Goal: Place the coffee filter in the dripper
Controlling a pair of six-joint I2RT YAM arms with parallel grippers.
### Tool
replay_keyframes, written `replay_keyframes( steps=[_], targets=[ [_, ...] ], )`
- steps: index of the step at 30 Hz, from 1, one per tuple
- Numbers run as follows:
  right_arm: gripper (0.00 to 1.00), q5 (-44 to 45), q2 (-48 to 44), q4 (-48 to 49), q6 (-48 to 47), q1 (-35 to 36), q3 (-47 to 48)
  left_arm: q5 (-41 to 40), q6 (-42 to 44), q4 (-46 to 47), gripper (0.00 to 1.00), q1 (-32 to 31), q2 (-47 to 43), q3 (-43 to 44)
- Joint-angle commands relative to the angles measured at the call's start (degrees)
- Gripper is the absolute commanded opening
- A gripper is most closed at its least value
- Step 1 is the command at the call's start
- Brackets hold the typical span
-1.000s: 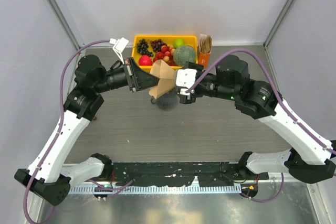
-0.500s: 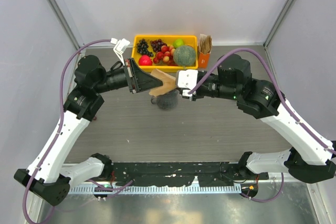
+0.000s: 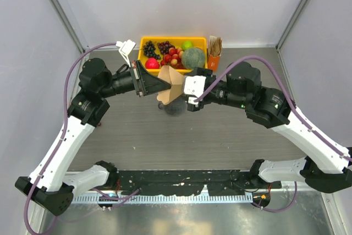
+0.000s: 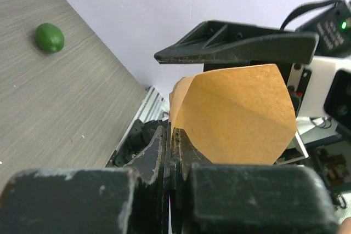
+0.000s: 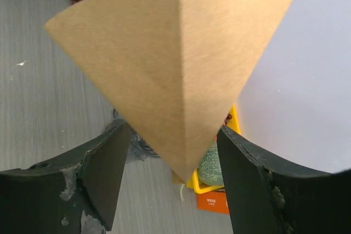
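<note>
The coffee filter (image 3: 170,83), a tan paper cone, is held in the air above the dark smoky dripper (image 3: 175,108), which stands on the table. My left gripper (image 3: 158,85) is shut on the filter's edge; the left wrist view shows the jaws (image 4: 170,132) pinching the paper (image 4: 236,119). My right gripper (image 3: 185,88) is open, and its fingers straddle the filter's pointed end (image 5: 175,69). In the right wrist view a bit of the dripper (image 5: 140,147) shows behind the filter.
A yellow tray (image 3: 144,42) of fruit with a green melon (image 3: 193,57) stands at the back. A bundle of brown papers with an orange box (image 3: 214,53) stands to its right. A green lime (image 4: 50,37) lies on the table.
The filter lay lower and flatter half a second ago and now stands up fanned out again. My right gripper has shifted slightly left, around the filter's tip.
</note>
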Motion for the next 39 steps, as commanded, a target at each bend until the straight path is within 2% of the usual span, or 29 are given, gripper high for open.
replay_keyframes(
  steps=[1, 6, 13, 16, 18, 22, 24, 28, 29, 30, 35, 39],
  targets=[
    [0.69, 8.1, -2.4, 9.3, -3.0, 2.7, -3.5, -1.7, -4.8, 2.1, 0.00, 0.2, 0.3, 0.2],
    [0.62, 13.6, -1.0, 10.1, -5.5, 4.0, -2.5, -1.5, -5.8, 2.5, 0.00, 0.2, 1.5, 0.9],
    [0.49, 14.6, -0.8, 9.3, -8.0, 4.3, -2.6, -1.7, -5.9, 2.1, 0.02, 0.3, 1.5, 0.2],
    [0.49, 13.6, -0.8, 8.7, -8.2, 4.4, -2.4, -1.6, -5.7, 2.9, 0.13, 0.2, 1.4, 0.0],
    [0.45, 12.8, -1.0, 7.7, -8.3, 4.4, -2.4, -1.0, -5.1, 3.9, 0.21, 0.2, 1.2, 0.1],
    [0.37, 9.6, -1.1, 5.4, -7.4, 4.3, -1.3, -0.2, -1.8, 4.4, 0.46, 0.5, 0.3, 0.5],
    [0.34, 7.8, -0.8, 3.3, -6.5, 4.1, 0.1, 0.9, 0.0, 4.8, 0.53, 1.1, -0.5, 0.7],
    [0.27, 5.2, -0.3, -0.8, -4.1, 3.9, 2.4, 5.4, 8.7, 5.2, 0.79, 4.7, -2.4, 3.5],
    [0.25, 4.6, -0.3, -1.2, -3.7, 3.8, 2.7, 8.1, 11.5, 5.3, 0.87, 6.6, -2.6, 5.0],
    [0.24, 3.9, -0.3, -2.2, -2.7, 3.5, 3.2, 11.4, 13.8, 5.9, 0.99, 8.8, -2.9, 6.4],
    [0.19, -3.6, 0.3, -4.9, 3.8, 2.0, 7.3, 27.4, 20.9, 7.0, 0.99, 18.6, -3.0, 9.0],
    [0.17, -12.8, 1.1, -6.2, 11.9, 0.7, 10.4, 34.4, 36.2, -0.1, 0.99, 19.8, -5.8, 7.3]
  ],
)
